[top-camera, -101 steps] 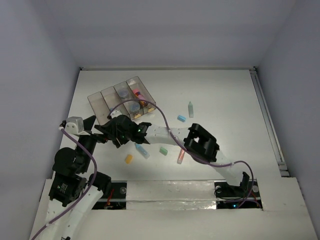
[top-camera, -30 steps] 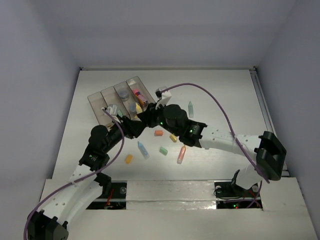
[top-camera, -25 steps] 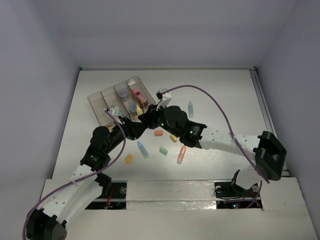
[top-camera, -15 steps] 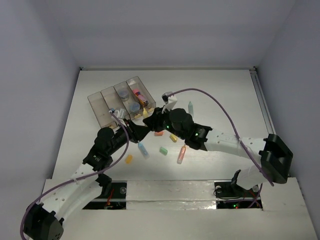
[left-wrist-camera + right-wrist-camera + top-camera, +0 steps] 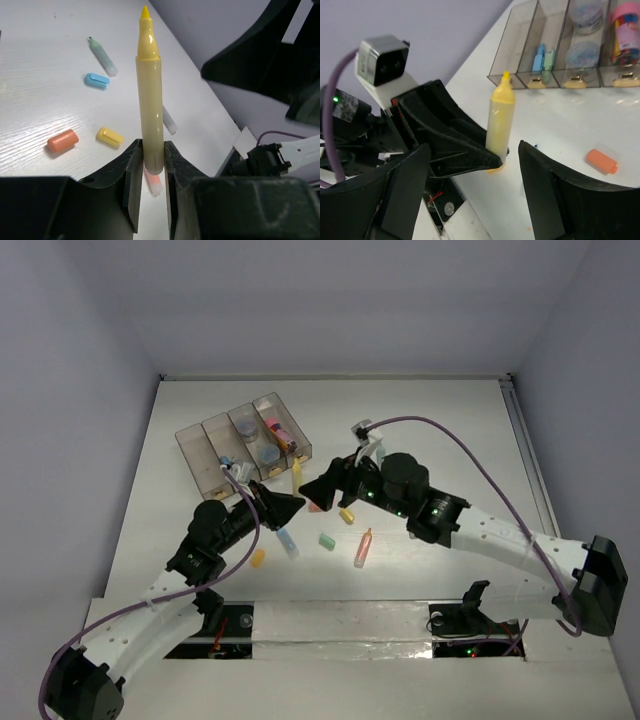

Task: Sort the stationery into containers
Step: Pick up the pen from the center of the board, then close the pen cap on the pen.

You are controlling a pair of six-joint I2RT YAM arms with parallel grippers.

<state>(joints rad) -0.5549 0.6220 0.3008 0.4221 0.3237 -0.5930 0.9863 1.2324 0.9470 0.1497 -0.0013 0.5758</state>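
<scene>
A yellow marker (image 5: 150, 95) stands upright, tip up, with my left gripper (image 5: 151, 160) shut on its lower end. From above, the marker (image 5: 296, 476) and left gripper (image 5: 288, 506) are just in front of the smoky four-compartment tray (image 5: 193, 448). My right gripper (image 5: 318, 490) is open beside them on the right. In the right wrist view its wide-apart fingers (image 5: 405, 200) flank the marker (image 5: 501, 122) without touching it. The tray (image 5: 520, 50) holds grey pots, blue pieces and pink pieces.
Loose pieces lie on the table: a yellow block (image 5: 258, 558), blue marker (image 5: 287, 542), green block (image 5: 326, 540), pink marker (image 5: 362, 548), yellow cap (image 5: 347, 515). The left wrist view also has a green marker (image 5: 102, 56), blue cap (image 5: 96, 80), orange cap (image 5: 63, 140).
My left gripper has shut on the yellow marker. My right gripper has opened, let go of it and drawn back to the right, away from the tray.
</scene>
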